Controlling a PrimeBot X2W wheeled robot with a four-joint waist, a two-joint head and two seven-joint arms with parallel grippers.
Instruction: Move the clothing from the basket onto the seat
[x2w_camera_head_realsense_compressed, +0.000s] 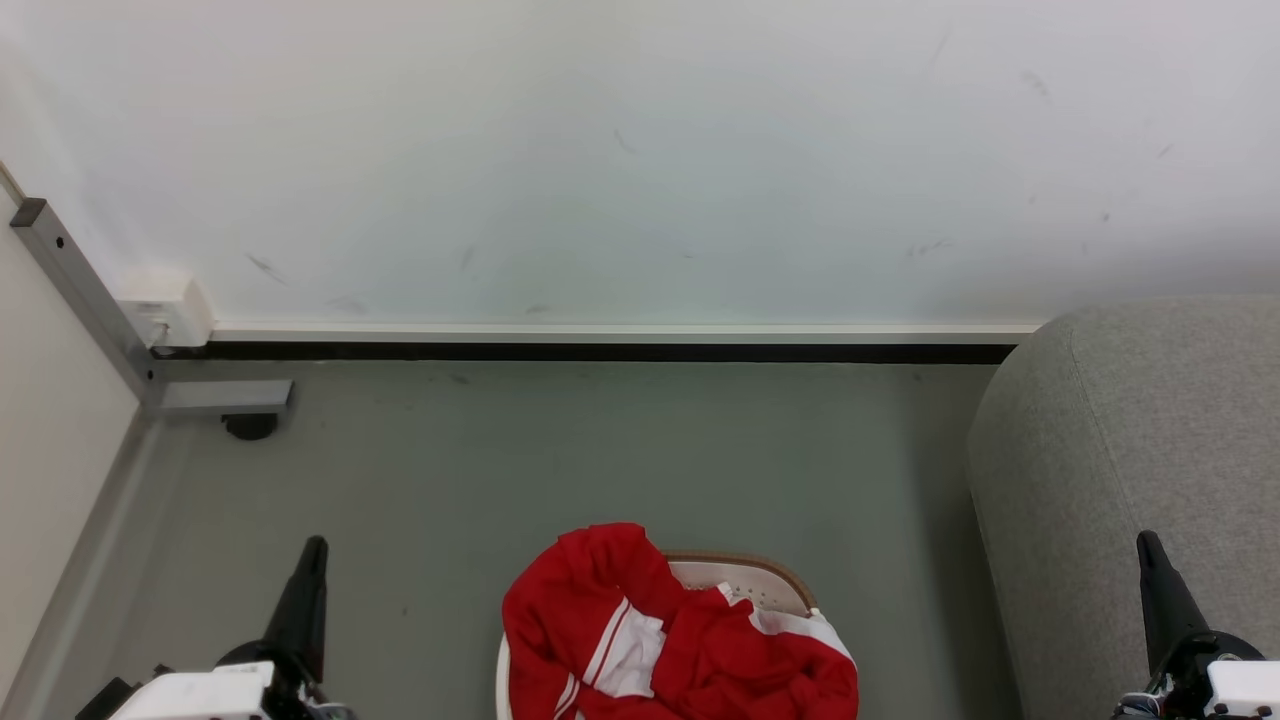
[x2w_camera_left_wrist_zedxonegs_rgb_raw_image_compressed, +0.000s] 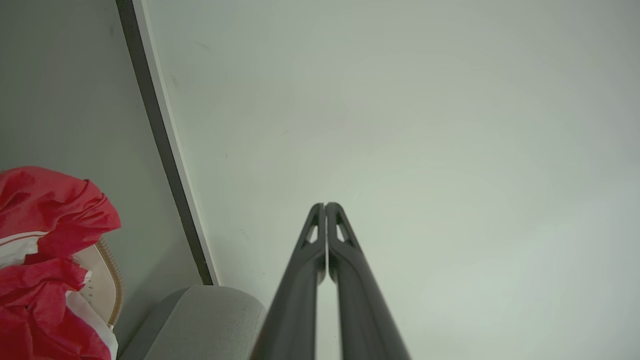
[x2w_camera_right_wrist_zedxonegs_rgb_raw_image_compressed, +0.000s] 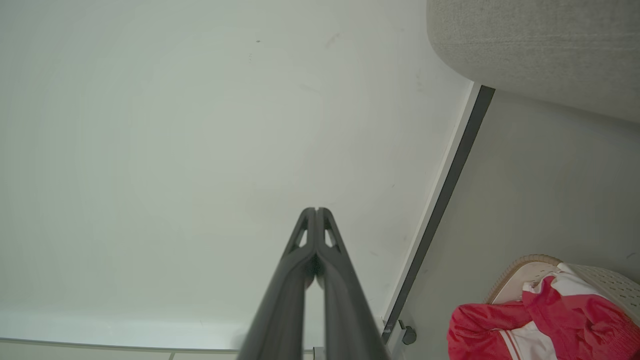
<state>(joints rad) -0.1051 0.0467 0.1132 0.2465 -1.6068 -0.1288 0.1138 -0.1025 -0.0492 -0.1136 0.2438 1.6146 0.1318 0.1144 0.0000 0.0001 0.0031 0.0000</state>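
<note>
Red clothing (x2w_camera_head_realsense_compressed: 690, 640) with white panels and stripes is heaped in the white basket (x2w_camera_head_realsense_compressed: 755, 578), spilling over its brown rim at the bottom middle of the head view. The clothing (x2w_camera_left_wrist_zedxonegs_rgb_raw_image_compressed: 45, 260) lies at the left wrist view's left edge, and the clothing (x2w_camera_right_wrist_zedxonegs_rgb_raw_image_compressed: 540, 325) sits at the right wrist view's lower right. The grey seat (x2w_camera_head_realsense_compressed: 1140, 460) stands to the right of the basket. My left gripper (x2w_camera_head_realsense_compressed: 314, 545) is shut and empty, left of the basket. My right gripper (x2w_camera_head_realsense_compressed: 1146, 540) is shut and empty in front of the seat. Both grippers (x2w_camera_left_wrist_zedxonegs_rgb_raw_image_compressed: 325, 204) (x2w_camera_right_wrist_zedxonegs_rgb_raw_image_compressed: 316, 209) point at the wall.
A white wall (x2w_camera_head_realsense_compressed: 640, 160) with a dark baseboard (x2w_camera_head_realsense_compressed: 600, 352) runs behind the grey floor (x2w_camera_head_realsense_compressed: 600, 450). A metal frame foot (x2w_camera_head_realsense_compressed: 225, 398) and a white wall box (x2w_camera_head_realsense_compressed: 170, 310) sit at the left. Open floor lies between basket and wall.
</note>
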